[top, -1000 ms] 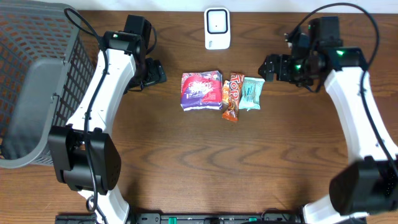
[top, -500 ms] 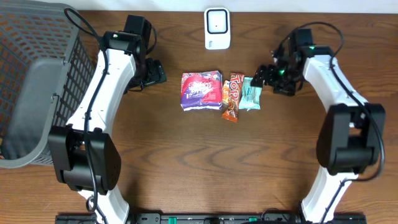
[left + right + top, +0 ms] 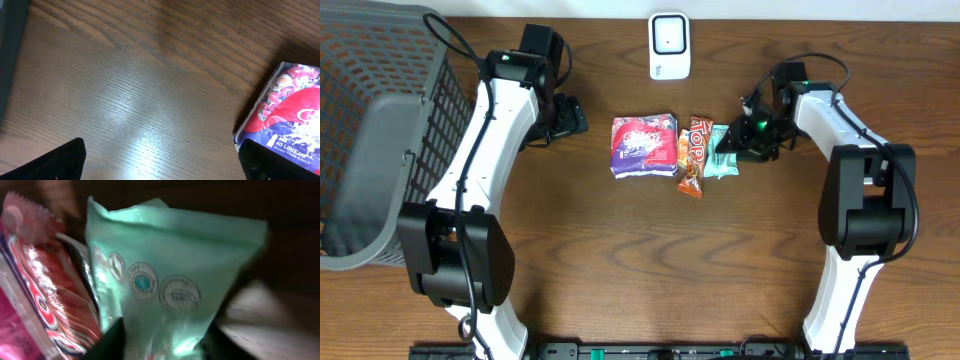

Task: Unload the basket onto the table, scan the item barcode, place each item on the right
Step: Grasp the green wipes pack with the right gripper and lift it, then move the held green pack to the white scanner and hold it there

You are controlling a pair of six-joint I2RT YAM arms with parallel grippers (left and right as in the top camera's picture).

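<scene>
Gripping the mint-green plastic snack packet (image 3: 723, 152) at its upper right end with the right gripper (image 3: 738, 133), fingers (image 3: 111, 345) drawn partway in and pressed against both sides of the wrapper. Lying otherwise flat on the brown wooden bench (image 3: 620, 250), below and to the right of the small white rectangular scanner (image 3: 669, 45), well apart from it. From the right wrist, filling most of the view: pale green film with a row of small round printed marks, narrowing down between the two dark fingers, somewhat blurred. Directly below the scanner and a touch right, touching the packet's left edge: a red-and-orange wrapped candy bar (image 3: 692, 155). Below the scanner and slightly left, against the bar: a purple, white and red soft pack (image 3: 643, 145). Left of the scanner and lower, spread wide with nothing between the fingers: the left gripper (image 3: 570, 118), near the soft pack but apart from it. Far left of the scanner, at the bench's edge: a grey wire-mesh basket (image 3: 380, 130).
</scene>
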